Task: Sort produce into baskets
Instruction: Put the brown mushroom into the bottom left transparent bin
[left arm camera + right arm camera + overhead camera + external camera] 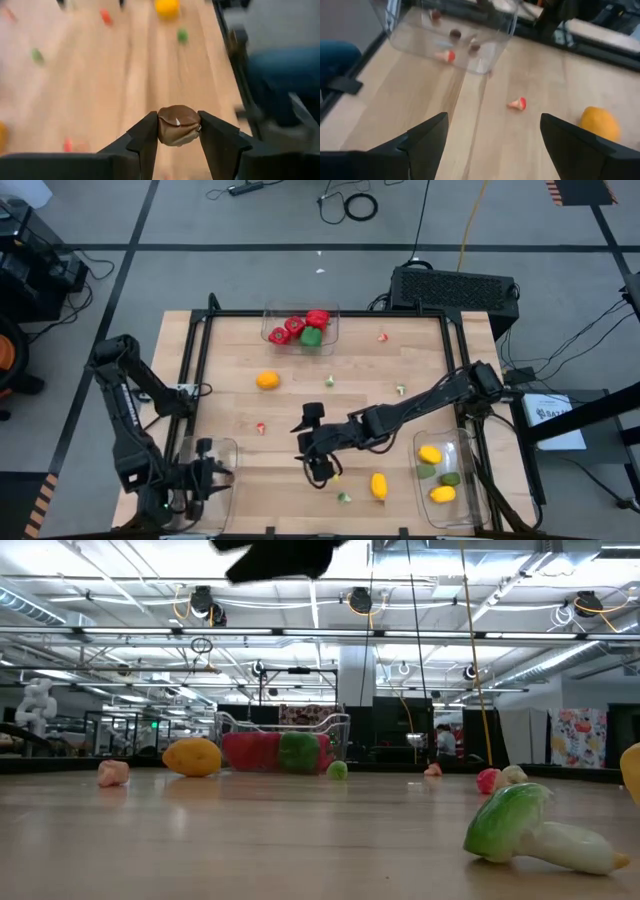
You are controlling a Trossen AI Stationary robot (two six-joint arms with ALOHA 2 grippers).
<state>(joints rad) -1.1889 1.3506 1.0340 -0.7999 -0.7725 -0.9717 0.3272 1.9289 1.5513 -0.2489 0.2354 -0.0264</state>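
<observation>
- The left gripper (178,131) pinches a small brown piece (179,124) between its fingers, over the clear basket (225,448) at the table's near left corner.
- The right gripper (492,142) hangs spread wide and empty above mid-table, near a lemon (379,485).
- The far basket (334,320) holds red and green peppers (303,328).
- The right basket (462,442) holds lemons and limes.
- An orange (267,380) lies loose on the table (230,410).

Pale wooden table (300,395), black box (455,287) behind it, coiled cable (360,206) on grey floor
</observation>
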